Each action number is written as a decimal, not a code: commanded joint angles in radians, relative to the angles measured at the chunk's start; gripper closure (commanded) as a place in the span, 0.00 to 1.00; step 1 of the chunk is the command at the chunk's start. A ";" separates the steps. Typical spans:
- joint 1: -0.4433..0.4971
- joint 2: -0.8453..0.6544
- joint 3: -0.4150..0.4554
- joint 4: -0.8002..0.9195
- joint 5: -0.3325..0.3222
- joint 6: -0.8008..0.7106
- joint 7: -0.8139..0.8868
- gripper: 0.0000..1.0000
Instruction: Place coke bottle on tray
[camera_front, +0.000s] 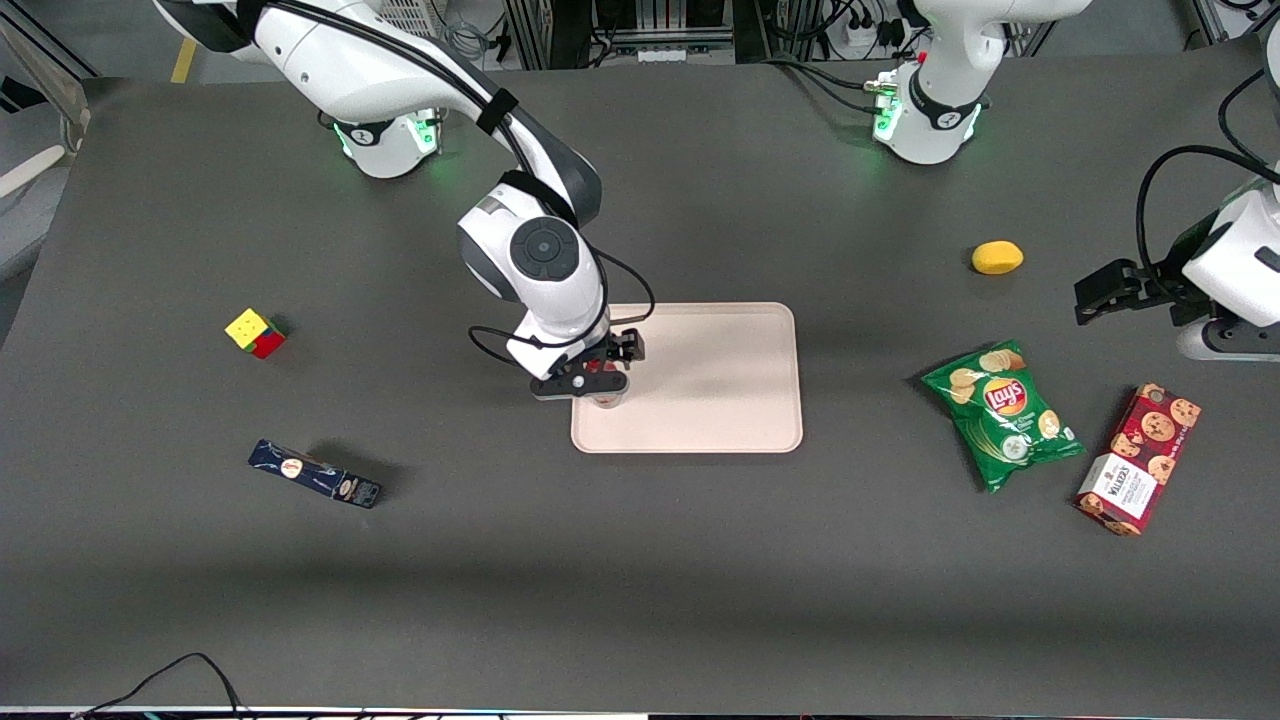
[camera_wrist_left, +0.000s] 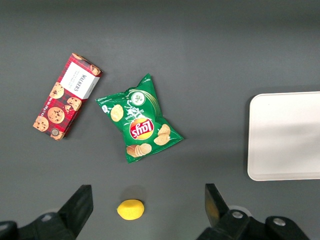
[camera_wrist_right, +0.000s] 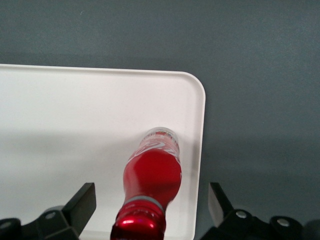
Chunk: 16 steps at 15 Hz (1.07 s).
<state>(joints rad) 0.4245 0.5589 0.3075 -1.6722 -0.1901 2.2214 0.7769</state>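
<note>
The coke bottle (camera_wrist_right: 152, 175), red with a red cap and white script, stands upright on the pale pink tray (camera_wrist_right: 75, 115), close to its rounded corner and rim. In the front view the bottle (camera_front: 606, 399) is mostly hidden under my gripper (camera_front: 600, 385), at the tray's (camera_front: 720, 380) edge toward the working arm's end, near the corner nearer the camera. My gripper (camera_wrist_right: 150, 200) is open. Its fingers (camera_wrist_right: 82, 200) stand wide on either side of the bottle's neck and do not touch it. The tray's end also shows in the left wrist view (camera_wrist_left: 285, 135).
A colour cube (camera_front: 255, 332) and a dark blue box (camera_front: 315, 474) lie toward the working arm's end. A lemon (camera_front: 997, 257), a green crisps bag (camera_front: 1003, 412) and a red cookie box (camera_front: 1140, 458) lie toward the parked arm's end.
</note>
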 joint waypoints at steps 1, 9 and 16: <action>0.000 -0.008 0.001 0.014 -0.020 0.004 0.025 0.00; -0.007 -0.215 -0.025 0.276 -0.012 -0.521 -0.256 0.00; -0.090 -0.450 -0.194 0.281 0.017 -0.709 -0.512 0.00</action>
<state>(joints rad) 0.3963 0.1641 0.1348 -1.3728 -0.1865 1.5704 0.3133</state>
